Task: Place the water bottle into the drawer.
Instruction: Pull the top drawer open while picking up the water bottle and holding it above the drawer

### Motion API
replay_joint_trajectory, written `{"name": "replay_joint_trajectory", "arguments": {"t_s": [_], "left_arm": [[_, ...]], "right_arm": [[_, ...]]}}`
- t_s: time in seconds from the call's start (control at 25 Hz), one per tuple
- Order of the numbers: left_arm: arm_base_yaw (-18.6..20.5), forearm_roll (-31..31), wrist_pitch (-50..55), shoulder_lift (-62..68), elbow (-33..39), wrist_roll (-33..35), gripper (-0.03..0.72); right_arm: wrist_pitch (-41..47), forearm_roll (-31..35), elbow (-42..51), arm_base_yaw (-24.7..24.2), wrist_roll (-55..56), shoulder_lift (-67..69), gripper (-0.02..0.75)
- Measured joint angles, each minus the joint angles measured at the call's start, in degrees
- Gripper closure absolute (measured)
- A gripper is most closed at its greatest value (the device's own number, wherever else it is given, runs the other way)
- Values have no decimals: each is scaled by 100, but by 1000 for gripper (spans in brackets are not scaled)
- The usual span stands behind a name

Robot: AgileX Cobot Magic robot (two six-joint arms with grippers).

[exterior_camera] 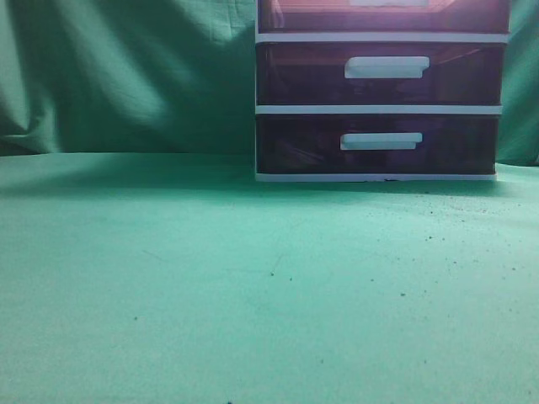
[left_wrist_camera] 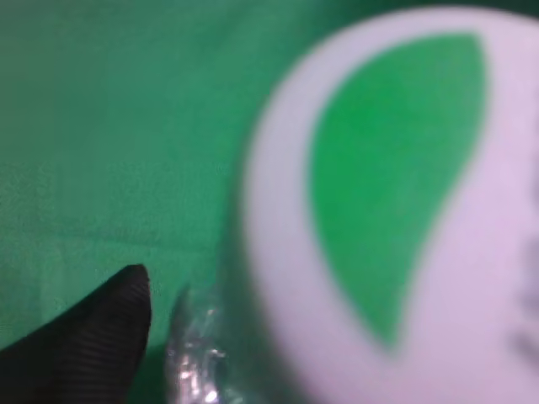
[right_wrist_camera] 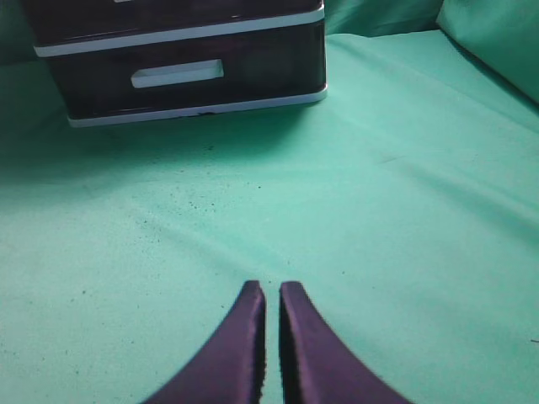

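The water bottle fills the left wrist view, very close and blurred, with a white label bearing a green leaf shape and clear plastic below. My left gripper shows only one black finger, right beside the bottle's clear part; the other finger is hidden behind the bottle, and the grip looks closed on it. The top drawer is cut off by the upper edge of the exterior view and sits flush with the cabinet front. My right gripper is shut and empty over the green cloth, well in front of the cabinet. Neither gripper shows in the exterior view.
The white-framed cabinet stands at the back right on the green cloth, with the middle drawer and the bottom drawer closed. The right wrist view shows its lower part. Green cloth hangs behind.
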Motion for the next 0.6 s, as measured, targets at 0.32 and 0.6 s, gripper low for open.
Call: {"name": "replay_joint_trajectory", "arguments": {"t_s": [0.32,0.6], "left_arm": [[0,410,-9,9,-14,22,372],[-426,438,488,-640,-2,22,372]], "right_arm": [[0,0,0,0,0,0,689],[0,0,0,0,0,0,689]]}}
